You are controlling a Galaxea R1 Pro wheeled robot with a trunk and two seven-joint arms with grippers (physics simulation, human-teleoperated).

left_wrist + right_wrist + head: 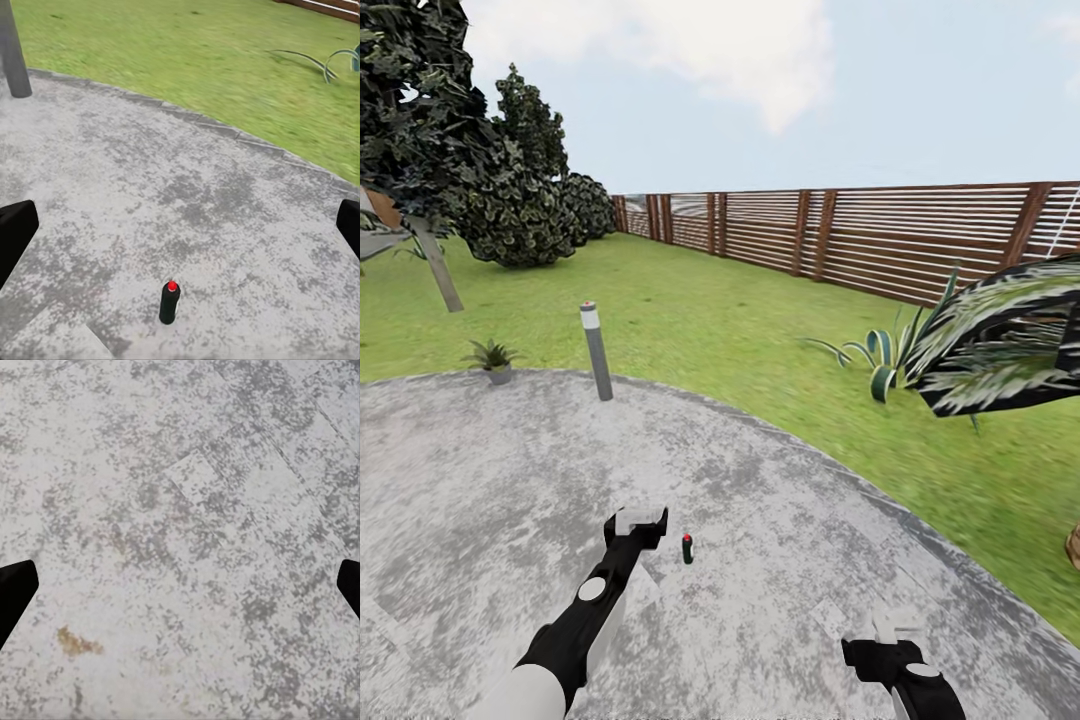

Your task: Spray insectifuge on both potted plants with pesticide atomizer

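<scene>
We have the pesticide atomizer (687, 548) standing upright on the stone patio (480, 480), just right of our left hand (639, 522), whose fingers (15, 236) are spread wide with nothing between them. The right hand (887, 632) hangs low to the right, also wide and empty. To take the bottle cleanly, we judge we should centre the left hand around its body, below the red top, and close gently so it doesn't tip.

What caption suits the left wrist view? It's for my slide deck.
Open left tool hovers over the stone patio, the upright pesticide atomizer just ahead.
</scene>
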